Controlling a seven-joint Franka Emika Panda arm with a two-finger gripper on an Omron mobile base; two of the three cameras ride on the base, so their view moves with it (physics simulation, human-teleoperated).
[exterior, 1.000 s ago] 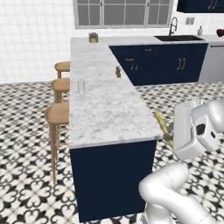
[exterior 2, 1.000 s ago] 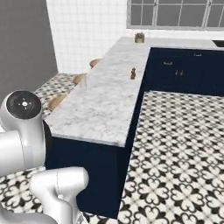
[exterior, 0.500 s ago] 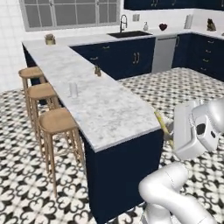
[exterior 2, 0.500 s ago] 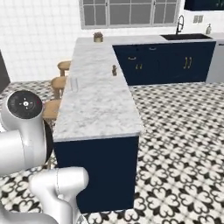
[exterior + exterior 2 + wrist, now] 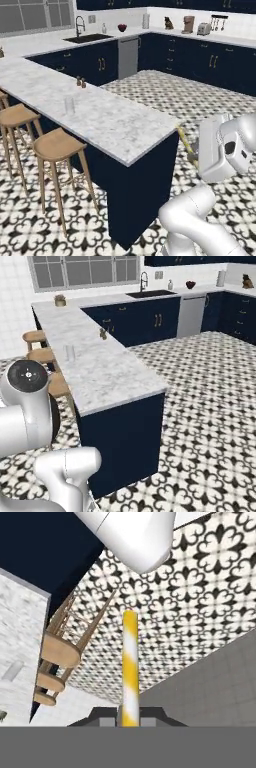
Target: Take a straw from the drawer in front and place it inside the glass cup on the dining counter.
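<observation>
So the gripper (image 5: 129,716) is pinched tight on the straw (image 5: 130,667), which in the hand view sticks straight out from between the 2 tips, yellow with white stripes. In the left base view you can see the straw (image 5: 186,142) poking out of the hand, just off the near corner of the counter (image 5: 120,127), not touching it. The cup (image 5: 69,105) sits upright on that marble slab, well apart from the straw, with 2 little shakers (image 5: 80,82) further back. 3 wooden stools (image 5: 57,145) line the counter's left side. From the right base view the cup (image 5: 69,352) is near the stool edge.
</observation>
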